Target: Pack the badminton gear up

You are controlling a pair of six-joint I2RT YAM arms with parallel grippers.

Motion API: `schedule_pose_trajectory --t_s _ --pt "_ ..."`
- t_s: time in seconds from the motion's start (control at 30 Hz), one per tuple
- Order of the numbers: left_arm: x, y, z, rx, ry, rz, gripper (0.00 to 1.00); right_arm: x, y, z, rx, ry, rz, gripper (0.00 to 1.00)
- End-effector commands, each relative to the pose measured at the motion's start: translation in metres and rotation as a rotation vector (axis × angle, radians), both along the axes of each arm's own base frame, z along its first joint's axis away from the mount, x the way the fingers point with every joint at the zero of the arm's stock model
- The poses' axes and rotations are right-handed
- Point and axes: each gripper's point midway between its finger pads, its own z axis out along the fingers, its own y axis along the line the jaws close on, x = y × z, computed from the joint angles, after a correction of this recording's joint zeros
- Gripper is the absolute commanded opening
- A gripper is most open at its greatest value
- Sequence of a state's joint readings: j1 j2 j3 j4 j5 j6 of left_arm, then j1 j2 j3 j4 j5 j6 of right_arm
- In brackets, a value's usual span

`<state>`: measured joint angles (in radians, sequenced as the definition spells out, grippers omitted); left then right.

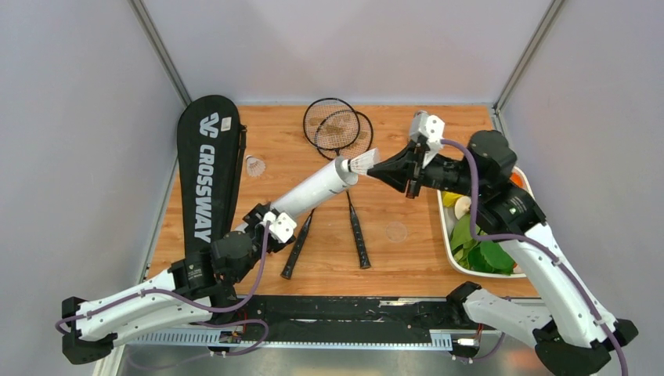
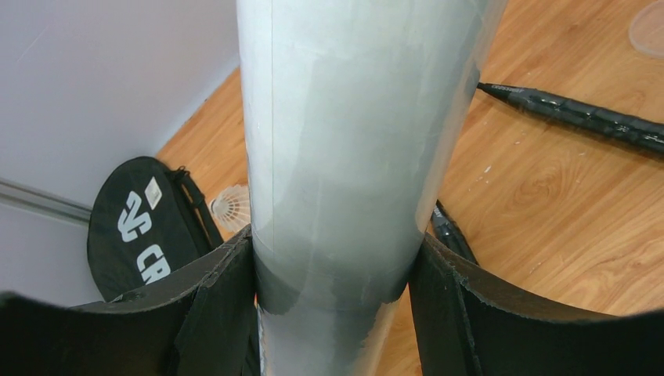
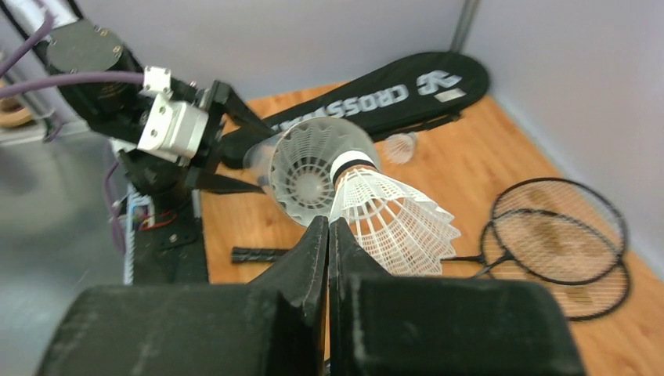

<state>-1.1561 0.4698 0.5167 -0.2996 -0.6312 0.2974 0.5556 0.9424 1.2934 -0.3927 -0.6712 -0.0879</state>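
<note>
My left gripper point(image 1: 270, 219) point(image 2: 333, 258) grips the lower part of the white tube point(image 1: 317, 188) point(image 2: 352, 141) and holds it tilted up off the table, mouth toward the right. My right gripper point(image 1: 372, 168) point(image 3: 328, 223) is shut on the skirt edge of a white shuttlecock point(image 1: 362, 163) point(image 3: 395, 219), whose cork end is at the tube's mouth. Another shuttlecock point(image 3: 309, 176) sits inside the mouth. One more shuttlecock point(image 1: 255, 166) point(image 2: 231, 207) point(image 3: 401, 146) lies beside the black CROSSWAY bag point(image 1: 207, 172) point(image 3: 376, 102). Two rackets point(image 1: 337, 125) point(image 3: 560, 235) lie crossed at the back.
The racket handles point(image 1: 358, 235) point(image 2: 579, 113) lie under and beside the tube. A clear round lid point(image 1: 396, 232) lies on the wood. A white tray point(image 1: 445, 227) of vegetables stands at the right edge under my right arm. Grey walls close in three sides.
</note>
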Motion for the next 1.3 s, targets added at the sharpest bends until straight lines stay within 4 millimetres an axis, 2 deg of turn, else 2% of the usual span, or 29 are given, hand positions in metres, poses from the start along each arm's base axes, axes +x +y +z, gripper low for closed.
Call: schedule_pose_trajectory --t_s 0.0,0.2,0.37,0.7,0.9,0.97,1.1,1.27 --pt "-0.001 -0.009 0.01 -0.03 -0.015 -0.038 0.55 -0.023 0.022 -0.021 -0.091 0.05 0.153 0.0" --pt "-0.007 -0.016 0.008 -0.019 -0.017 -0.106 0.54 -0.018 0.042 -0.043 -0.172 0.079 0.166 0.0" --pt "-0.01 -0.016 0.013 -0.039 -0.039 -0.133 0.55 -0.02 0.048 -0.045 -0.182 0.075 0.184 0.0" --pt "-0.01 -0.013 0.019 -0.064 -0.054 -0.125 0.55 -0.015 0.057 -0.068 -0.223 0.122 0.198 0.0" --pt "-0.009 -0.012 0.02 -0.071 -0.056 -0.118 0.55 -0.013 0.063 -0.071 -0.223 0.147 0.206 0.0" --pt "-0.009 -0.011 0.021 -0.073 -0.056 -0.112 0.55 -0.014 0.064 -0.072 -0.218 0.154 0.214 0.04" --pt "-0.008 -0.009 0.022 -0.078 -0.058 -0.097 0.55 -0.006 0.058 -0.066 -0.205 0.165 0.136 0.26" --pt "-0.001 0.002 0.025 -0.084 -0.064 -0.016 0.56 -0.011 0.042 -0.032 -0.123 0.126 0.06 0.46"
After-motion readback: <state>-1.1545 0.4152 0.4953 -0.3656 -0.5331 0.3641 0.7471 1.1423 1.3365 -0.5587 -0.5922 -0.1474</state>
